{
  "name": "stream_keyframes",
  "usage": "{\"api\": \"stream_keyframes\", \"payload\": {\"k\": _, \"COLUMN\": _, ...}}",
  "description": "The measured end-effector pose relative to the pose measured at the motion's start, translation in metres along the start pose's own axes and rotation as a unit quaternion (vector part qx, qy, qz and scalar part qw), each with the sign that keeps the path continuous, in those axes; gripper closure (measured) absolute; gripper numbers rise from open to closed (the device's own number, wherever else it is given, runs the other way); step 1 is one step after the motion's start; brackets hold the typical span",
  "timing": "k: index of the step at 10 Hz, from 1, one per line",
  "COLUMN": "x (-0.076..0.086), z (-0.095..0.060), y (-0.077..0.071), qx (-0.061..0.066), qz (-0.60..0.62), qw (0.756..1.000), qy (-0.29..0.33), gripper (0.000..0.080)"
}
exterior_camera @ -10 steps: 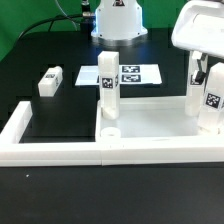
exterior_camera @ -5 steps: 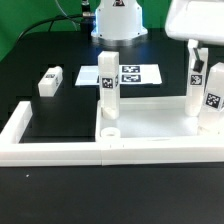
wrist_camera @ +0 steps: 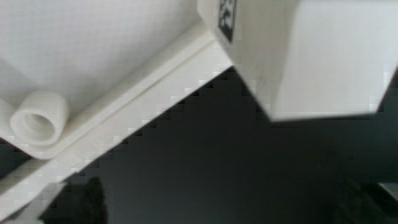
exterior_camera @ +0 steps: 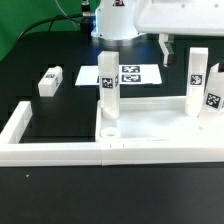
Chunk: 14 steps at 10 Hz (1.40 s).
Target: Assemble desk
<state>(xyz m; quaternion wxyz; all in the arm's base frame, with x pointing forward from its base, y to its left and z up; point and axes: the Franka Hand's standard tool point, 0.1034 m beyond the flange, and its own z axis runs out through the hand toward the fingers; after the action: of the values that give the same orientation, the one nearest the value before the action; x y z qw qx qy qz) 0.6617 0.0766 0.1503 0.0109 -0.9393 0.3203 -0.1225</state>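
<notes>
Visibly smooth, white, square-sided legs (exterior_camera: 108,93)

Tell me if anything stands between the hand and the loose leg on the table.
Probably yes: the upright leg in the desk's corner stands roughly between the hand and the loose leg. A raised path should clear it.

Marker board (exterior_camera: 140,72) lies beyond the border wall (exterior_camera: 50,152).

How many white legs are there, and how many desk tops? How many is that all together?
Legs: 4 (three upright, one lying loose)
Desk top: 1
Total: 5
</notes>
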Motion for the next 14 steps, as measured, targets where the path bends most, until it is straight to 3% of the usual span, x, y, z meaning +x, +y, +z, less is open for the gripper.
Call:
{"api": "stream_keyframes", "payload": {"k": 2, "x": 0.008, "z": -0.007, "y": -0.008, "qx": 0.026, "qz": 0.001, "qw": 1.0, "qy": -0.012, "gripper": 0.015}}
{"api": "stream_keyframes", "payload": {"k": 3, "x": 0.01, "z": -0.009, "y": -0.013, "qx": 0.032, "qz": 0.002, "qw": 0.999, "qy": -0.012, "gripper": 0.015}}
{"api": "stream_keyframes", "payload": {"k": 5, "x": -0.007, "z": -0.005, "y": -0.029, "qx": 0.03, "qz": 0.028, "qw": 0.999, "qy": -0.017, "gripper": 0.015}}
{"api": "stream_keyframes", "payload": {"k": 10, "x": -0.004, "z": -0.004, "y": -0.025, "qx": 0.029, "qz": 0.023, "qw": 0.999, "qy": -0.016, "gripper": 0.015}}
{"api": "stream_keyframes", "payload": {"k": 12, "x": -0.01, "z": -0.008, "y": -0.014, "qx": 0.004, "qz": 0.035, "qw": 0.997, "qy": -0.069, "gripper": 0.015}}
{"api": "stream_keyframes", "payload": {"k": 13, "x": -0.01, "z": -0.011, "y": -0.008, "qx": -0.017, "qz": 0.046, "qw": 0.993, "qy": -0.107, "gripper": 0.015}}
{"api": "stream_keyframes", "payload": {"k": 14, "x": -0.005, "z": -0.008, "y": -0.011, "qx": -0.011, "qz": 0.047, "qw": 0.994, "qy": -0.096, "gripper": 0.015}}
